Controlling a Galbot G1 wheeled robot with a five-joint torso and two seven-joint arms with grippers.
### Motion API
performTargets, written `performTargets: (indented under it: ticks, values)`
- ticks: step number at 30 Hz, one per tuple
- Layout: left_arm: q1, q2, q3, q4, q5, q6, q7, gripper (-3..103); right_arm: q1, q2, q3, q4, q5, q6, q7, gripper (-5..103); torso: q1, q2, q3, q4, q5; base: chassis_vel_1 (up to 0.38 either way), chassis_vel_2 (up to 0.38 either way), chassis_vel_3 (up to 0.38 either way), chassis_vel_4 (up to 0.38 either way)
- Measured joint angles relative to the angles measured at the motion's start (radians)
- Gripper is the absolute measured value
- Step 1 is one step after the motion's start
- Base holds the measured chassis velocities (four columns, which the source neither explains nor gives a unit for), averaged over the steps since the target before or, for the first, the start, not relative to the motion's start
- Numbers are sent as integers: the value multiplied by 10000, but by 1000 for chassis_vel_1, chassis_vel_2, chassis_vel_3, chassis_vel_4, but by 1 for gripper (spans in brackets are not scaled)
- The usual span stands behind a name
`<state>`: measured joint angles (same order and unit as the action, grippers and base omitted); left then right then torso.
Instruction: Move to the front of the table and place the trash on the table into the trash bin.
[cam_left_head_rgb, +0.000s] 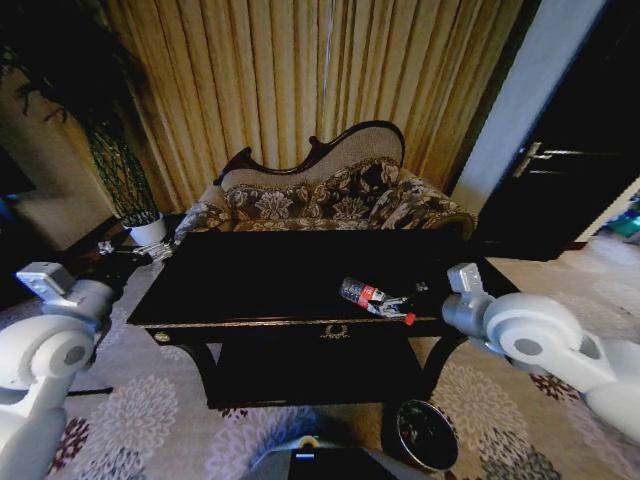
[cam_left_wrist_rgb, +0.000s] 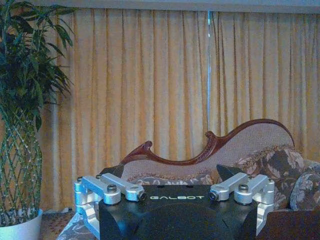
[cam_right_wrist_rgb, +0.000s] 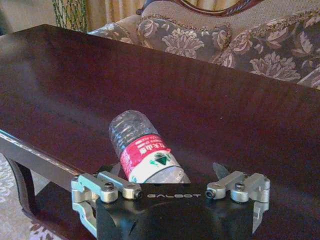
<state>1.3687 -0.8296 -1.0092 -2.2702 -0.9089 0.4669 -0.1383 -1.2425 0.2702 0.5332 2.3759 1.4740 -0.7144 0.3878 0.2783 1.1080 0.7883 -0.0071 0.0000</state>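
Room, head view. Curtain (cam_left_head_rgb: 300, 80): gold-tan, pleated, spans upper centre of frame; a narrow bright slit runs down it right of centre. Sofa (cam_left_head_rgb: 330, 200): floral upholstery, dark carved wood back, centre of frame just below curtain. Plant (cam_left_head_rgb: 115, 150): tall, lattice-woven stems, dark leaves, upper left, standing in a white pot (cam_left_head_rgb: 148, 230) at left of sofa. Wall (cam_left_head_rgb: 540, 90): pale strip, upper right. Door (cam_left_head_rgb: 590, 140): dark, with metal handle, far right. Carpet (cam_left_head_rgb: 130, 410): grey with large pale flower motifs and dark red ones, lower left and lower right. Light dim, warm.
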Motion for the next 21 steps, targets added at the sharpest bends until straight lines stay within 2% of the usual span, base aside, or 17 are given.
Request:
performTargets:
  ticks: [21]
  values:
    - [7, 17, 86, -4, -7, -21, 38, 100, -84, 80, -120, 99, -74, 0, -21, 100, 0, 0, 0, 0, 0, 0, 0, 0, 0]
